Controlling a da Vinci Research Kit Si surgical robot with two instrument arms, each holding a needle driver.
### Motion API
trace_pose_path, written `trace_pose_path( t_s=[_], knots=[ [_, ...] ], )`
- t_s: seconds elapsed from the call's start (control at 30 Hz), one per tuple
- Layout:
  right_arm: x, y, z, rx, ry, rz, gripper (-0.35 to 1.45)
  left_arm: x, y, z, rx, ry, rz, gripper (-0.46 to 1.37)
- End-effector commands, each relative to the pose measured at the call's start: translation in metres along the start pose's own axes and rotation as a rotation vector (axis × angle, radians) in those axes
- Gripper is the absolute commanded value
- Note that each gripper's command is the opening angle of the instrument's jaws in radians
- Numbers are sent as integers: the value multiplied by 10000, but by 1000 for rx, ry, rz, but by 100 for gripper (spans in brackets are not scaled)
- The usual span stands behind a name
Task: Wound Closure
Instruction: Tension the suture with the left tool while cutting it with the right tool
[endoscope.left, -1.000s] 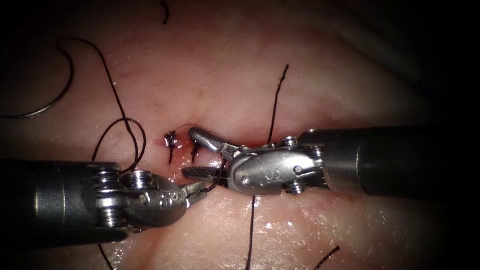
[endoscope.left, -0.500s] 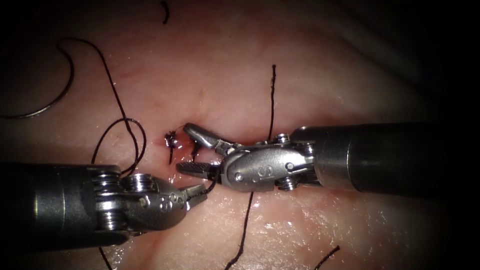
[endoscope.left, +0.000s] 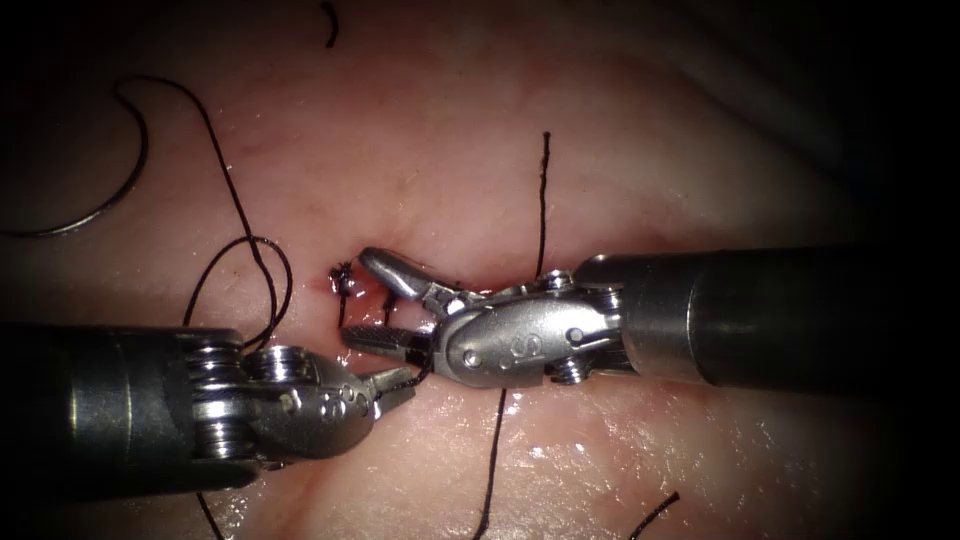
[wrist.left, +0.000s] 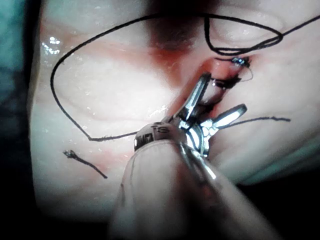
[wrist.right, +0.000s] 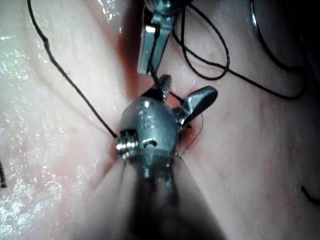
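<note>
Glistening tissue (endoscope.left: 620, 160) lies under my tools: my left tool (endoscope.left: 398, 384) has its jaws clenched on the thread (endoscope.left: 425, 368) beside the cut (endoscope.left: 400, 300), my right tool (endoscope.left: 375, 300) gapes empty over the knot (endoscope.left: 342, 275), and the needle (endoscope.left: 95, 210) rests free on the tissue far left.

Tissue (endoscope.left: 620, 130) wet, glossy; right gripper (endoscope.left: 375, 300) polished metal, ridged inside; thread (endoscope.left: 232, 195) matt black.
</note>
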Motion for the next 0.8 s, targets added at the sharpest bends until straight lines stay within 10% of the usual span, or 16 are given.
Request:
trace_pose_path(
  t_s=[0.03,0.1,0.73,0.8],
  knots=[
    [-2,1,0,-2,-1,0,11,0,0,0,-2,0,0,-35],
    [-6,2,1,-2,-2,-1,-35,0,0,0,-2,0,0,-35],
    [-10,9,-2,35,-39,-10,-35,4,-3,-2,-3,-1,9,-35],
    [-8,17,-5,4,-26,2,50,5,-3,-4,-3,-1,10,-35]
  ],
)
